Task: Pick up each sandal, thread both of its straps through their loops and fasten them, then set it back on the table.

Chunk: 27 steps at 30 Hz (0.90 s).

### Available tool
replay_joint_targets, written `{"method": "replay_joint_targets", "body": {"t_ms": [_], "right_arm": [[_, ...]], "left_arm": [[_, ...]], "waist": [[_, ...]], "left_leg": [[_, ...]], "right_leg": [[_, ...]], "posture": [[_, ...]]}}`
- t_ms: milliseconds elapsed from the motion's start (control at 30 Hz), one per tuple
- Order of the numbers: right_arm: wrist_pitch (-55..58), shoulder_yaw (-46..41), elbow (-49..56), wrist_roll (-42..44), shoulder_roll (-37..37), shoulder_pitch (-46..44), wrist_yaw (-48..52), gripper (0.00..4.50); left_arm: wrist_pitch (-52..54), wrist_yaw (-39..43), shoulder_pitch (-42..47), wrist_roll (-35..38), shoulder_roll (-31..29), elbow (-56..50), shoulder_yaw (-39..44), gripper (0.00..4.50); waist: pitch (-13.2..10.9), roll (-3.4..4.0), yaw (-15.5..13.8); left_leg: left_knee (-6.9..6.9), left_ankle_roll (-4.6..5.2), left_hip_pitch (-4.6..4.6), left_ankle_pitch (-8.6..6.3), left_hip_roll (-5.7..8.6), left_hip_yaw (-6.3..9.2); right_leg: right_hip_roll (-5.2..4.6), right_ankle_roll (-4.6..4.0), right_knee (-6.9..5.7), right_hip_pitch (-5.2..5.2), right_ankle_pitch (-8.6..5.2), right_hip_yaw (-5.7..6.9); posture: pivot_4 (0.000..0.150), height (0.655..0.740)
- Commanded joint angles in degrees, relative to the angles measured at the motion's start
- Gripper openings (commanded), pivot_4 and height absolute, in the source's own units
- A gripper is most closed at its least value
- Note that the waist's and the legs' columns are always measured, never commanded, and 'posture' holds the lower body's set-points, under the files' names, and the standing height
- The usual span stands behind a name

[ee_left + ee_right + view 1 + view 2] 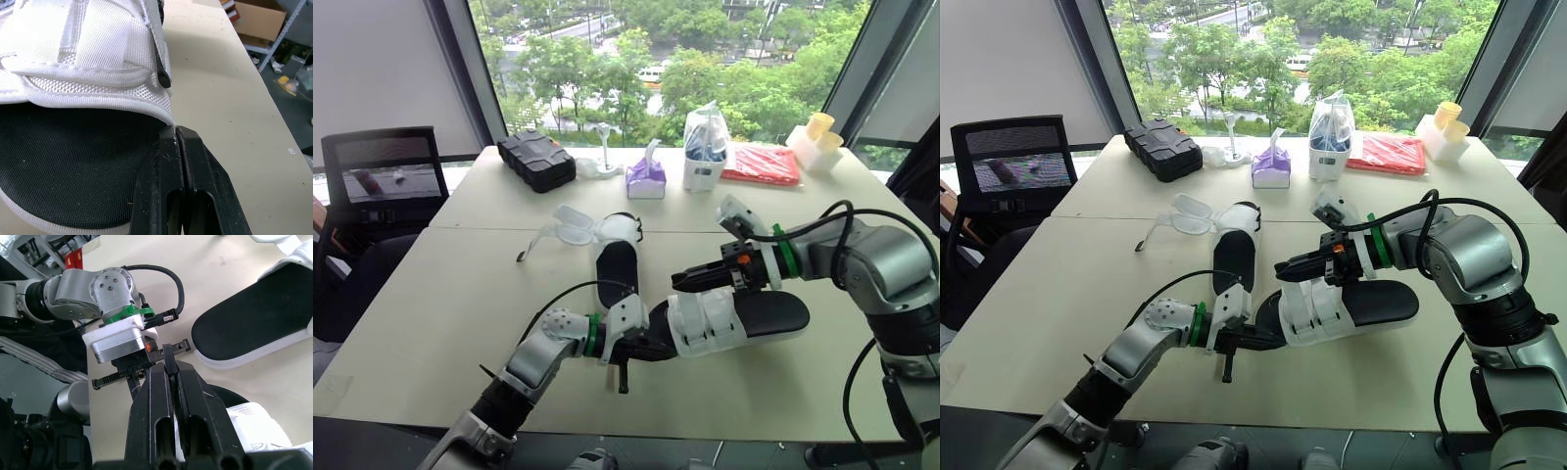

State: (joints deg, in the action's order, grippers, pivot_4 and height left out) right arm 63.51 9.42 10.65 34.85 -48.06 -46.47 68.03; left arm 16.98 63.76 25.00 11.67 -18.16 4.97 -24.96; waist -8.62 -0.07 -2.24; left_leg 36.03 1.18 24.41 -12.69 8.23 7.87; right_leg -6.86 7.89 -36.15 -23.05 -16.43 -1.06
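Left gripper (653, 345) sits near the counter's (431, 304) front edge, fingers pressed together, tips against the woven white binding of the near sandal (759, 315), which lies flat with its black mesh footbed showing. Beyond it rests the second sandal (615, 269), straps loose. Right gripper (683, 281), fingers also pressed together, hovers over the near sandal's ribbed white straps (705, 321); bare counter spreads on both sides.

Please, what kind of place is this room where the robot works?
Probably an upper-floor office or lab: large windows look down on trees and a road, a black mesh office chair stands beside the beige table, and a tissue box sits on it.
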Motion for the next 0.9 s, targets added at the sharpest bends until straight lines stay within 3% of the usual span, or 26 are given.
{"method": "replay_joint_targets", "body": {"t_ms": [33, 500, 900], "right_arm": [[-6.7, -1.6, -2.4, -2.6, 0.6, -2.9, -0.9, 0.06], [-24.7, 6.4, -25.8, -17.0, 7.3, -6.2, 0.3, 0.06], [-30.5, 8.6, -32.8, -23.2, 10.3, -3.1, 2.8, 0.06]], "left_arm": [[2.2, 0.8, -2.4, -3.6, -1.3, 3.0, -4.7, 0.0], [3.2, -0.3, -3.4, -3.2, -1.3, 1.9, -4.5, 0.0], [3.9, -1.2, -4.2, -3.3, -1.2, 0.7, -4.1, 0.0]], "waist": [[0.0, 0.0, 0.0], [0.0, 0.04, 0.3], [0.0, 0.06, 0.3]], "left_leg": [[0.01, 0.0, 0.0, 0.0, 0.0, 0.0], [0.03, -0.07, -0.06, 0.06, 0.01, -0.07], [0.01, -0.11, -0.1, 0.08, -0.01, -0.04]], "right_leg": [[0.0, 0.0, 0.0, 0.01, 0.0, 0.0], [0.04, 0.01, -0.09, 0.02, 0.02, -0.03], [0.06, 0.01, -0.13, 0.03, 0.02, -0.02]], "posture": [[0.15, 0.74], [0.15, 0.74], [0.15, 0.74]]}}
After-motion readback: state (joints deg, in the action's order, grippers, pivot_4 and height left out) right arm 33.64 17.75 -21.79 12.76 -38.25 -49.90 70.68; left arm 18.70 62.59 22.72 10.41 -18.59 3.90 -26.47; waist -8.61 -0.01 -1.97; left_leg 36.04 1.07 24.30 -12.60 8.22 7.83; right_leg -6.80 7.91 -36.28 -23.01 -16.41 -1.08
